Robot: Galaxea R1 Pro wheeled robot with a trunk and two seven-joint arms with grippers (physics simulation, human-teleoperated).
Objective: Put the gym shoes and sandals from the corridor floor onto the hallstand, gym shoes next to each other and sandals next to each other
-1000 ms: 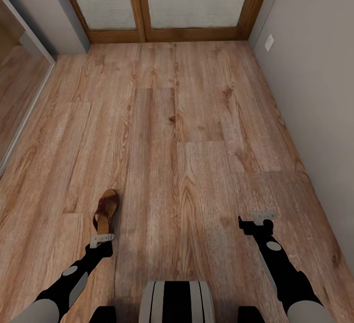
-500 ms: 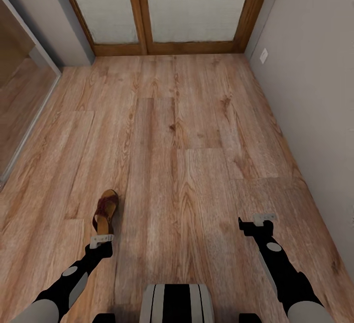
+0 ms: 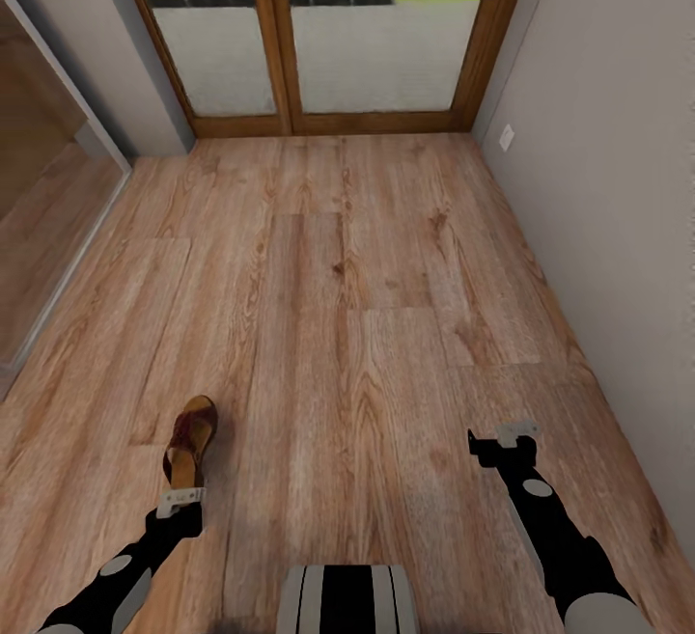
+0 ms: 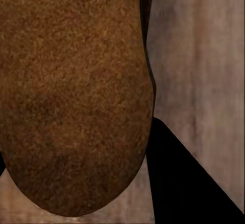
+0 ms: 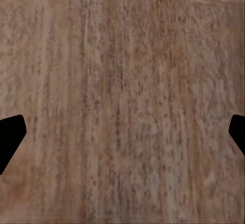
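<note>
The left pincer [image 3: 180, 498] grips the heel of a dark-brown strappy leather sandal [image 3: 189, 439] above the wood-plank floor [image 3: 386, 325]; the right pincer [image 3: 515, 433] hangs open, empty, far right.

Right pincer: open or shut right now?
Open. In the right wrist view the right pincer has its dark fingertips far apart at opposite edges, bare floor between.

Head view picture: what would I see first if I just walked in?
A single brown sandal stands out, just ahead of the left gripper at the lower left of the wood-plank floor. In the left wrist view its tan footbed looks huge, seemingly held by that gripper. Next, the wood-framed glass doors at the far end show green grass outside.
</note>
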